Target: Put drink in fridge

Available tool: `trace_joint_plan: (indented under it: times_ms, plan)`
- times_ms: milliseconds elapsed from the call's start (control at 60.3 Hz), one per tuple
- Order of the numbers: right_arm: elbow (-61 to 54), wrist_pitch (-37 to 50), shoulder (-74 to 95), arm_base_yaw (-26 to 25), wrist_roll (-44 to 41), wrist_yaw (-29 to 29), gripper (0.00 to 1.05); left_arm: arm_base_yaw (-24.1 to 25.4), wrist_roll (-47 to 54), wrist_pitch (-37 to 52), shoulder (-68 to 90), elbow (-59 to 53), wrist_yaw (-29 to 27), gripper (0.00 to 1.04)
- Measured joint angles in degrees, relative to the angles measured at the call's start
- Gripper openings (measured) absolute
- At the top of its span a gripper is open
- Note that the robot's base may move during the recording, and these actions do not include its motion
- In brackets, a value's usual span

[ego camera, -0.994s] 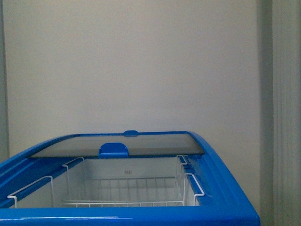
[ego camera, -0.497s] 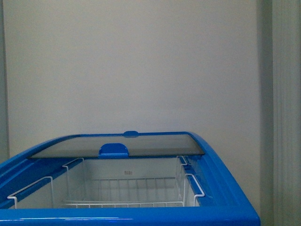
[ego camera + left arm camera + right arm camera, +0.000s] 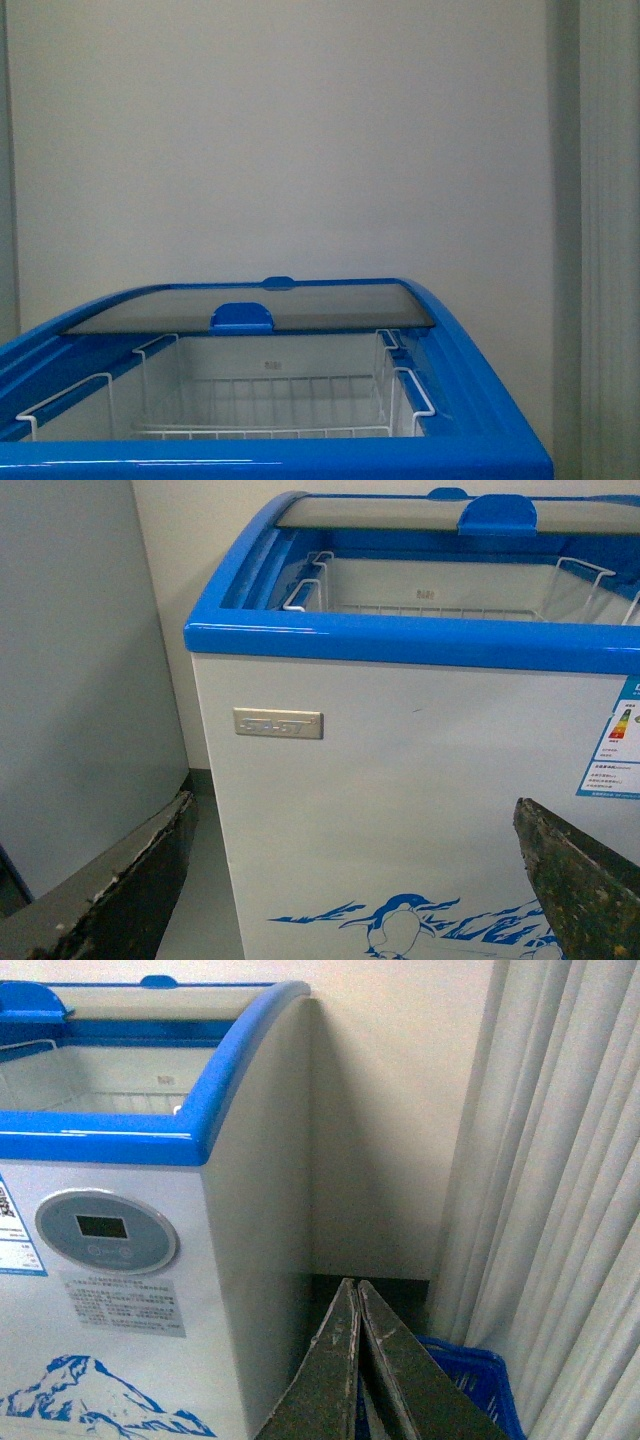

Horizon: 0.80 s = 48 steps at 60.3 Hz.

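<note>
Blue-rimmed fridge (image 3: 300, 455), lid (image 3: 250, 308) slid back, wire basket (image 3: 270, 410) inside; left hand (image 3: 350, 880) spread apart, right hand (image 3: 357, 1305) closed together, both before fridge front.

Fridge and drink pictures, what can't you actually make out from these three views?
- The drink: in no view, so its place is unknown.
- Fridge floor: front view, hidden behind the blue front rim and wire baskets.
- Energy label: left wrist view, cut by the picture's edge, print too small.
- Blue crate: right wrist view, largely behind the shut right gripper; contents unseen.
- Left gripper: open, holding nothing.
</note>
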Motion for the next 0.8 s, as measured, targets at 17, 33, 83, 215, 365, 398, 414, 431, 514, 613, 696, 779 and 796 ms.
trace_joint_plan:
  times_ms: [17,33,83,215,365,398,414,431,514,613,696,779,796]
  plan:
    - [0.0,-0.35,-0.35,0.0,0.0,0.0,0.03,0.0,0.0,0.0,0.0,0.0,0.0,0.97]
    - [0.0,-0.72,-0.68,0.0,0.0,0.0,0.03,0.0,0.0,0.0,0.0,0.0,0.0,0.97]
    - [0.0,-1.44,-1.36,0.0,0.0,0.0,0.03,0.0,0.02,0.0,0.0,0.0,0.0,0.97]
    - [0.0,-3.52,-3.5,0.0,0.0,0.0,0.03,0.0,0.0,0.0,0.0,0.0,0.0,0.97]
    - [0.02,-12.9,-10.84,0.0,0.02,0.0,0.03,0.0,0.0,0.0,0.0,0.0,0.0,0.97]
    - [0.02,-14.78,-13.57,0.0,0.0,0.0,0.03,0.0,0.0,0.0,0.0,0.0,-0.02,0.97]
    - [0.02,-14.8,-14.03,0.0,0.0,-0.07,0.03,0.0,0.0,0.0,0.0,0.0,0.02,0.97]
    - [0.02,-14.82,-14.53,0.0,0.0,-0.04,0.03,0.0,0.0,0.0,0.0,0.0,0.0,0.97]
    - [0.02,-14.99,-14.71,0.0,0.0,0.11,0.03,0.0,0.0,0.0,0.0,0.0,0.0,0.97]
    - [0.02,-15.06,-14.78,0.0,-0.02,0.02,0.1,0.0,0.0,0.0,0.0,0.0,0.0,0.97]
    - [0.02,-15.06,-14.78,0.0,-0.02,0.02,0.22,0.0,0.0,0.0,0.0,0.0,0.0,0.97]
    - [0.02,-15.06,-14.78,0.0,-0.02,0.02,0.38,0.0,0.0,0.0,0.0,0.0,0.0,0.97]
    - [0.02,-15.06,-14.78,0.0,-0.02,0.02,0.41,0.0,0.0,0.0,0.0,0.0,0.0,0.97]
